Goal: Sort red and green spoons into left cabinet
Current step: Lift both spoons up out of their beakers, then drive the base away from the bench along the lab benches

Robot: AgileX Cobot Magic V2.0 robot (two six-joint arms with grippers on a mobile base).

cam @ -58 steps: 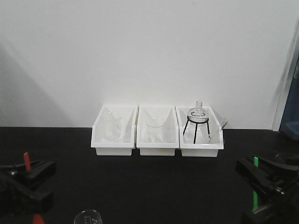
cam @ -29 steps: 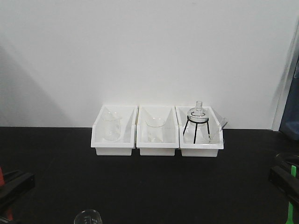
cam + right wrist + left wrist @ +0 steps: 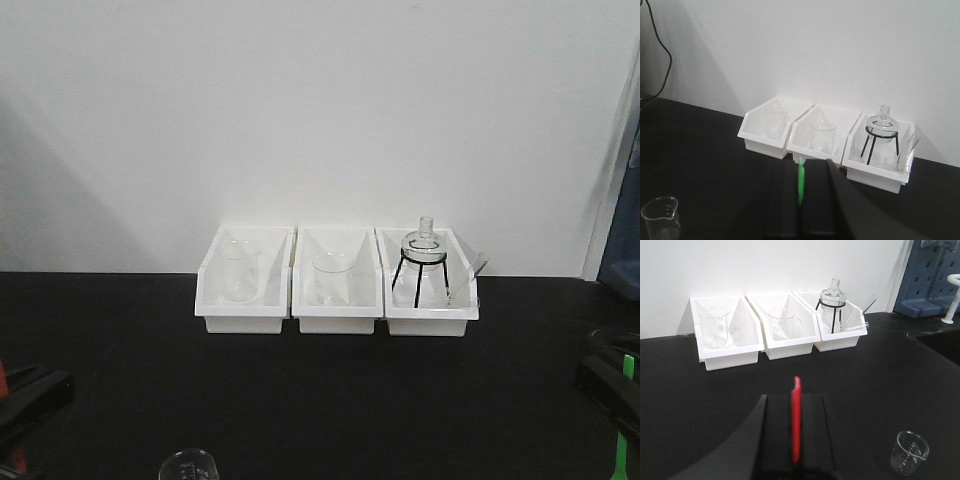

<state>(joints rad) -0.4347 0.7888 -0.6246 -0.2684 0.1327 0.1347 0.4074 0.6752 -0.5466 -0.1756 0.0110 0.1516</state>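
black benchtop [image 3: 320, 400], three white bins [image 3: 337, 323] at the back — left gripper [image 3: 795, 399] is clamped on the red spoon [image 3: 796, 430], right gripper [image 3: 801, 163] on the green spoon [image 3: 801, 184]. pickup looks done, next is swinging both to the left cabinet — not in view.

glassware in three white bins [image 3: 335, 322] on a black table [image 3: 330, 400]
in the middle of the frame, side by side before the white wall [image 3: 300, 110]: the left bin [image 3: 240, 322] and the middle one each hold a beaker [image 3: 238, 275], the right bin [image 3: 428, 324] a round flask [image 3: 424, 246] on a black tripod [image 3: 415, 285]. a small beaker [image 3: 188, 466] stands alone at the bottom edge.
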